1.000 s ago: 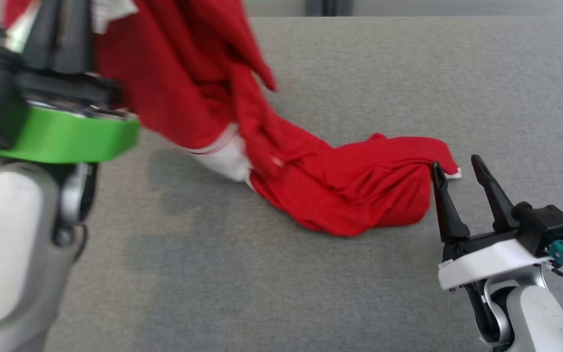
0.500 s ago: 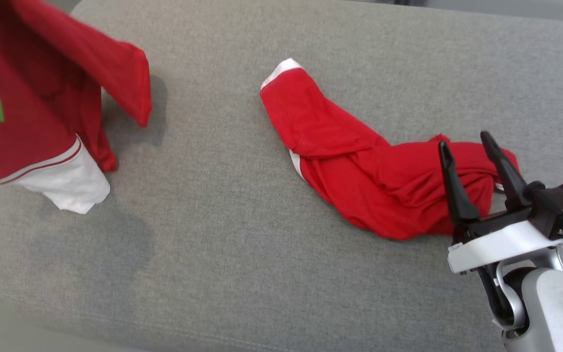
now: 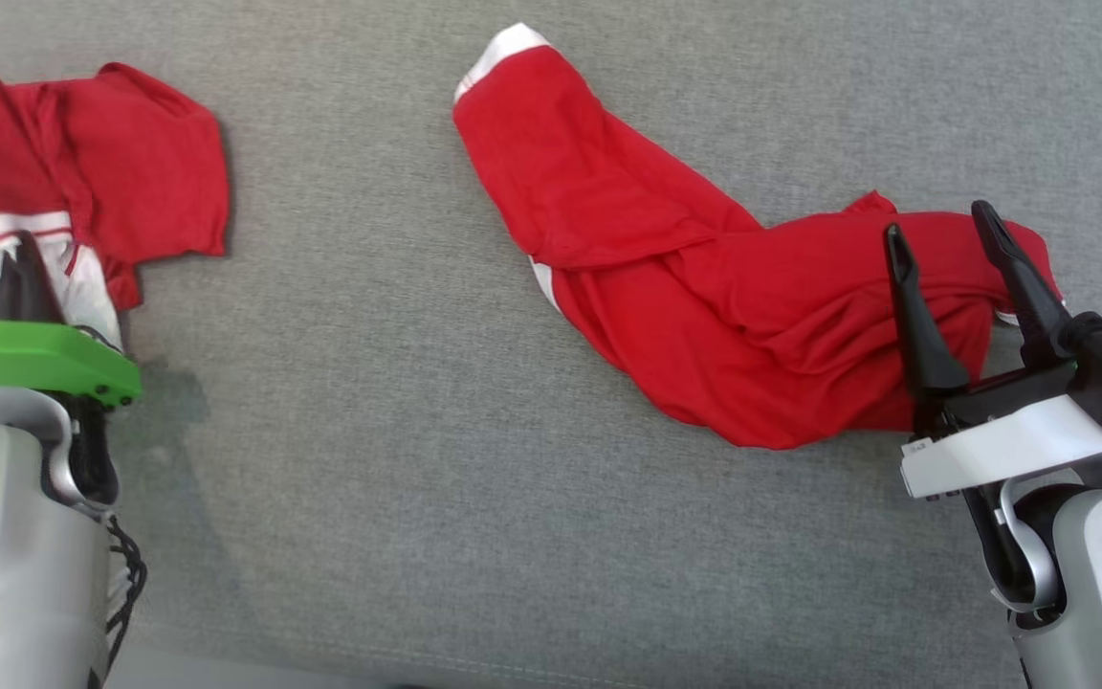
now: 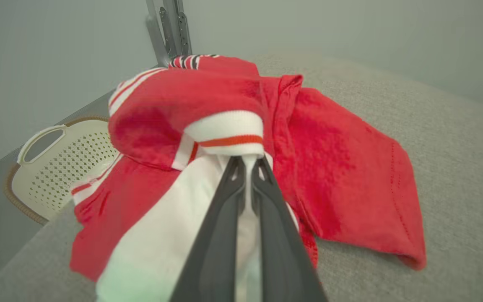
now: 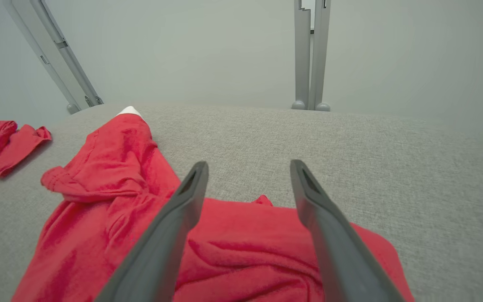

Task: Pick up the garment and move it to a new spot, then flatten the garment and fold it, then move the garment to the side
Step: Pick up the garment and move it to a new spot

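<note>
The left pincer clamps the shirt's white trim; the right pincer gapes empty; tugging could slip that thin pinch.

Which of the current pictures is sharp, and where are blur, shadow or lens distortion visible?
Head view: sharp, evenly lit, a soft shadow on the grey surface beside the left gripper. Left wrist view: its fingers and the held garment's near part look soft, tinted green. Right wrist view: the right gripper blurs close up; surface edge curves.
</note>
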{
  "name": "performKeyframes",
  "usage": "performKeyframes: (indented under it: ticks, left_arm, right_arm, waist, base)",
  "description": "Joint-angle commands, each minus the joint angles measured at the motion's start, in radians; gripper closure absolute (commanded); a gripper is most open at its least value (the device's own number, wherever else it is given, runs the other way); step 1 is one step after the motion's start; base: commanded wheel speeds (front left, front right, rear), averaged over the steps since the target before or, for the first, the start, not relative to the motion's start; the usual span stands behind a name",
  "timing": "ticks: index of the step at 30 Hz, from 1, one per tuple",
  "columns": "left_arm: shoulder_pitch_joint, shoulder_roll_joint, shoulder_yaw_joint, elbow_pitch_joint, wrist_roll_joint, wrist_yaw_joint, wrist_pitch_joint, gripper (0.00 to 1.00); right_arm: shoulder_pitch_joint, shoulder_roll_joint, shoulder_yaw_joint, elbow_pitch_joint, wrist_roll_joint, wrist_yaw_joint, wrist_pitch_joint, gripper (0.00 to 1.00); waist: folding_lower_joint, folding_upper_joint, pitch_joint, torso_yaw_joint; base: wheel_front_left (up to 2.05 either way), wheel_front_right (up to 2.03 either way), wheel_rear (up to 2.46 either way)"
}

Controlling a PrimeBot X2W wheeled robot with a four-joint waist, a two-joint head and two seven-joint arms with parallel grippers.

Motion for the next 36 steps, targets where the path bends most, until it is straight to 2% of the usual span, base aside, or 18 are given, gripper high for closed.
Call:
performKeyframes:
  ticks: [1, 2, 3, 10, 16, 23, 30, 36]
  left_arm:
    - [-0.022, -0.008, 0.006, 0.024, 0.0, -0.013, -0.008, 0.78]
    - [-0.018, -0.017, 0.013, 0.043, 0.0, -0.022, -0.013, 0.09]
    - [-0.011, -0.023, 0.019, 0.051, 0.006, -0.027, -0.013, 0.0]
    - [0.133, -0.058, 0.105, -0.102, 0.13, -0.008, -0.014, 0.0]
    - [0.298, -0.106, 0.132, -0.287, 0.235, 0.009, -0.015, 0.0]
    - [0.462, -0.167, 0.079, -0.488, 0.304, 0.013, -0.015, 0.0]
    - [0.546, -0.191, -0.011, -0.631, 0.357, 0.023, 0.015, 0.0]
    - [0.59, -0.183, -0.045, -0.68, 0.369, 0.026, 0.056, 0.0]
  right_arm:
    - [-0.015, -0.002, -0.004, -0.002, 0.004, -0.001, -0.005, 0.0]
    - [-0.015, 0.003, -0.003, 0.001, 0.004, -0.001, -0.008, 0.0]
    - [-0.013, 0.006, -0.003, 0.005, 0.004, -0.001, -0.01, 0.0]
    - [0.017, 0.032, 0.003, 0.04, 0.005, -0.001, -0.029, 0.0]
    - [0.056, 0.049, 0.009, 0.08, 0.01, -0.001, -0.046, 0.0]
    - [0.108, 0.062, -0.002, 0.103, 0.008, -0.001, -0.052, 0.0]
    - [0.151, 0.069, -0.011, 0.106, -0.002, -0.001, -0.039, 0.0]
    - [0.182, 0.077, -0.016, 0.114, -0.003, -0.001, -0.032, 0.0]
  waist:
    - [0.0, 0.0, 0.01, -0.021]
    - [0.0, 0.0, 0.002, -0.023]
    - [0.0, 0.0, -0.007, -0.025]
    - [0.0, 0.0, -0.1, -0.039]
    - [0.0, 0.0, -0.196, -0.06]
    - [0.0, 0.0, -0.282, -0.089]
    - [0.0, 0.0, -0.341, -0.138]
    - [0.0, 0.0, -0.384, -0.198]
  base:
    - [0.0, 0.0, 0.0]
    - [0.0, 0.0, 0.0]
    - [0.0, 0.0, 0.0]
    - [0.0, 0.0, 0.0]
    - [0.0, 0.0, 0.0]
    - [0.0, 0.0, 0.0]
    - [0.0, 0.0, 0.0]
    - [0.0, 0.0, 0.0]
